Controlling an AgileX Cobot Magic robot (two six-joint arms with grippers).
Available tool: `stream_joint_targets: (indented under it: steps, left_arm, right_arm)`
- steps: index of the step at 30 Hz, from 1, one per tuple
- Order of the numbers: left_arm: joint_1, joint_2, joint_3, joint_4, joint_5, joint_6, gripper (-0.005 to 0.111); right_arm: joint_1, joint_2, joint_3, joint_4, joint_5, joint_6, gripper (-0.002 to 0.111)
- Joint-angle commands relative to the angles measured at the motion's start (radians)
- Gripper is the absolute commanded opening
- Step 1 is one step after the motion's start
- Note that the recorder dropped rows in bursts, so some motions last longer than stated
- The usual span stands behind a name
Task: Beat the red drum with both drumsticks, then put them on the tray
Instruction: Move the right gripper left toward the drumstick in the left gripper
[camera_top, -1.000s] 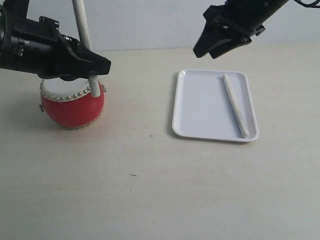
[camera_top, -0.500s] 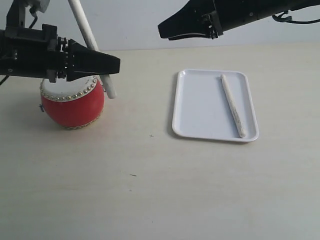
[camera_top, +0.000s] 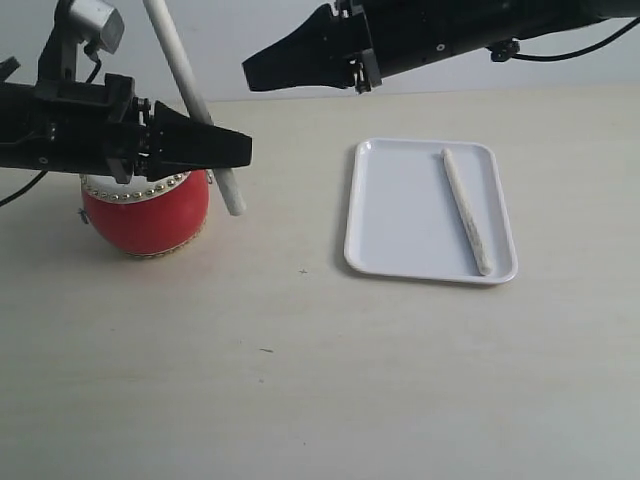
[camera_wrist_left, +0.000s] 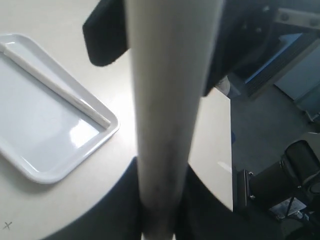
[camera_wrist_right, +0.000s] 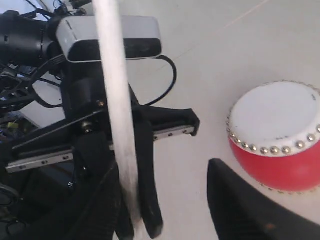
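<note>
My left gripper (camera_top: 232, 150) is clamped on one drumstick (camera_top: 185, 80), tilted beside the red drum (camera_top: 150, 215) at the left. My right gripper (camera_top: 252, 75) hangs spread, empty. The other drumstick (camera_top: 468, 210) lies in the tray (camera_top: 400, 215), right. It is light, stiff, smooth wood, so a mid-shaft grip probably holds best.

No legible text, label, brand or number is found in any view. Only a small cross mark (camera_top: 303, 271) is seen drawn on the table (camera_top: 300, 400), near a corner of the tray (camera_top: 400, 220). An x mark (camera_wrist_left: 7, 225) is also seen in the left wrist view.
</note>
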Motion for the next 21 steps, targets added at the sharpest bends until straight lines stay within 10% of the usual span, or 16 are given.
stream_joint_targets:
  steps: [1,21]
  left_arm:
    - [0.003,0.000,-0.006,0.009,0.015,0.004,0.000]
    - [-0.054,0.000,-0.008,0.010,0.015,0.007,0.000]
  right_arm:
    - [0.037,-0.008,0.003,0.078,0.002,-0.058,0.052]
    - [0.101,-0.008,0.003,0.109,0.002,-0.114,0.051]
